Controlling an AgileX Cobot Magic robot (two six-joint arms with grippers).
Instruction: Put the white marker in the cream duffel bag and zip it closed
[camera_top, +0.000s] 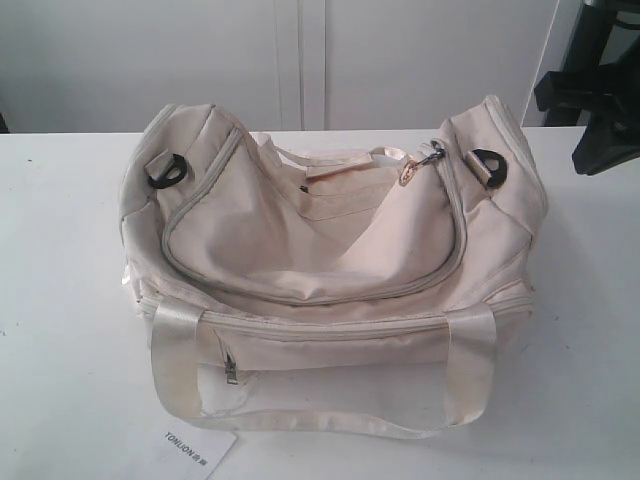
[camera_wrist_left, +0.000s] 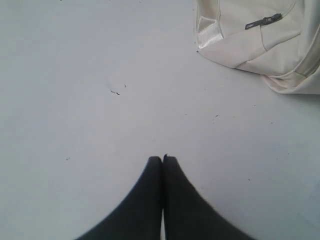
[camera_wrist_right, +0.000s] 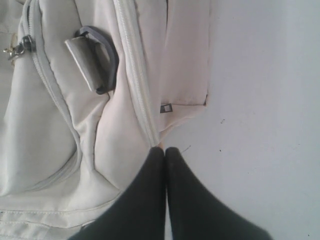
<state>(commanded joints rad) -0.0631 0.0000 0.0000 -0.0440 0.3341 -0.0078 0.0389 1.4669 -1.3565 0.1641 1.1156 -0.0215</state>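
The cream duffel bag lies on the white table with its curved zipper run shut along its length. The zipper pull rests at the bag's right end beside a black D-ring. No white marker shows in any view. My left gripper is shut on nothing above bare table, well away from a corner of the bag. My right gripper is also shut and empty, its tips at the edge of the bag's end panel, near the D-ring.
A white paper tag lies at the table's front edge by the satin strap handle. A black part of the right arm hangs at the back right. A white wall stands behind the table.
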